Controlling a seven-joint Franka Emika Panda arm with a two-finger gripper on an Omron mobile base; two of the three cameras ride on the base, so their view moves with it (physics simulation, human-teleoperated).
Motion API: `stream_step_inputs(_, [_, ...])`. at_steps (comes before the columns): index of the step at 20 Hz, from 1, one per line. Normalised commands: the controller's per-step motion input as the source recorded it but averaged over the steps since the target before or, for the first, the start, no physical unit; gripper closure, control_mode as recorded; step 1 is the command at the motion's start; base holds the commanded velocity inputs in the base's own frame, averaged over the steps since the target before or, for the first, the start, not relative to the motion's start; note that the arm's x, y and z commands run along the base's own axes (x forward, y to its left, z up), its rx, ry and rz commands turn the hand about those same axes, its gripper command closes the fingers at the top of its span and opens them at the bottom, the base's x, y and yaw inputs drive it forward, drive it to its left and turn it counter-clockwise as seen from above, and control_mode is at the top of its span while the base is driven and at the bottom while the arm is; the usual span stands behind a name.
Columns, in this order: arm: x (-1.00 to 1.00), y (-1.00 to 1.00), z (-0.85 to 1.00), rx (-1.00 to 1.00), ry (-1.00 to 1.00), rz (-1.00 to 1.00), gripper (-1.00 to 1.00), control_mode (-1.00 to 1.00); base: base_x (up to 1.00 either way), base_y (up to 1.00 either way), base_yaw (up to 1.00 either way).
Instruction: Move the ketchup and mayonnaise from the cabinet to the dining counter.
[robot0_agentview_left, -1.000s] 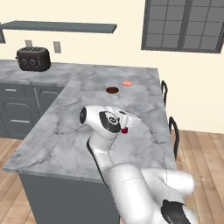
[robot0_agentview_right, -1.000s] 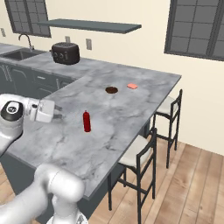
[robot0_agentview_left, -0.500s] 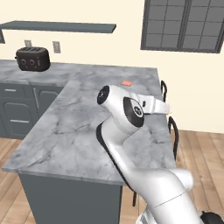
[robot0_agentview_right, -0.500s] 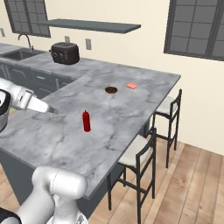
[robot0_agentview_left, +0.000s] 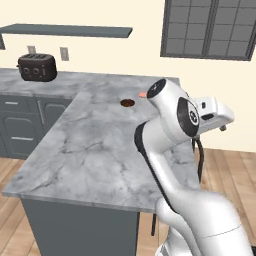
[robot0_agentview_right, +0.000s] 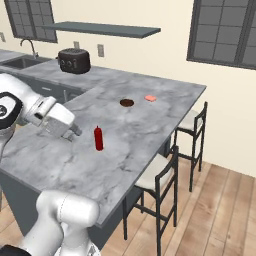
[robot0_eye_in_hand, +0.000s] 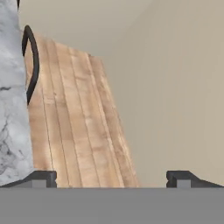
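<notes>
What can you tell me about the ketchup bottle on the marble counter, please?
The ketchup is a small, slim red squeeze bottle with a narrower, pointed red top. It looks like smooth plastic, and any label is too small to tell. It stands upright on the dining counter, toward the near half of the slab and well in from the edges. Only the marble touches it. The tool is beside it, open and empty, with a clear gap between them.

Glossy white arm — dark joints
</notes>
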Motion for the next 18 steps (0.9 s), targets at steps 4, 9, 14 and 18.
stream_step_inputs(4, [-0.16, -0.31, 0.0, 0.13, 0.37, 0.1, -1.0, -1.0, 0.0, 0.0, 0.0])
stream_step_inputs(9, [-0.01, -0.43, 0.0, 0.21, 0.27, 0.12, -1.0, -1.0, 0.0, 0.0, 0.0])
stream_step_inputs(14, [-0.09, -0.09, 0.0, 0.06, 0.07, 0.05, -1.0, 1.0, -0.4, -0.16, 0.0])
stream_step_inputs(18, [0.0, 0.0, 0.0, 0.0, 0.0, 0.0, -1.0, 1.0, -1.0, -0.46, 0.0])
